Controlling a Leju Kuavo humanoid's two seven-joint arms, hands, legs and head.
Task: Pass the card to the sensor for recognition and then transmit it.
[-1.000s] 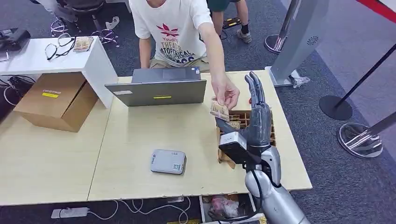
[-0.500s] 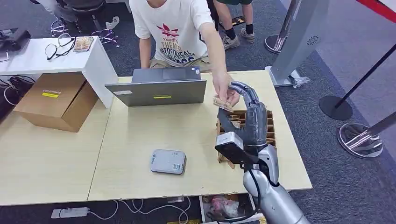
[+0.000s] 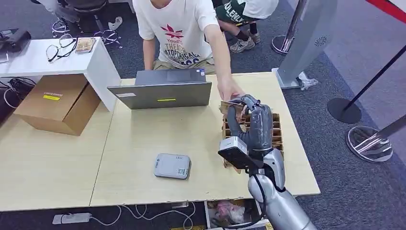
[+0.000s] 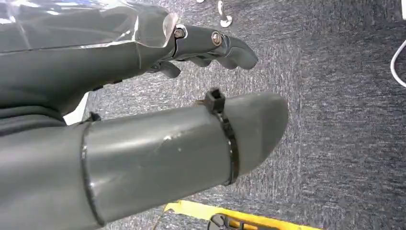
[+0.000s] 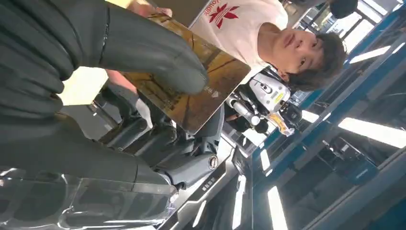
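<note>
A brown patterned card (image 3: 230, 103) hangs above the table's far right part. My right hand (image 3: 256, 123) has curled its fingers around it. In the right wrist view the thumb (image 5: 148, 50) presses on the card (image 5: 210, 81) with the darker fingers behind it. A person's hand (image 3: 229, 91) still touches the card's far edge. The grey card sensor (image 3: 172, 166) lies flat on the table, nearer and to the left of my right hand. My left hand (image 4: 143, 110) hangs over grey carpet and holds nothing, its fingers loosely apart.
A cardboard divider crate (image 3: 276, 132) sits under my right hand. A grey laptop (image 3: 160, 92) stands at the table's far side, in front of the person in a white shirt (image 3: 179, 28). A cardboard box (image 3: 57, 103) and a white side table (image 3: 43, 60) are at the left.
My right hand went from flat and upright to curled around the card that the person brought up to it. The person's hand stays at the card.
</note>
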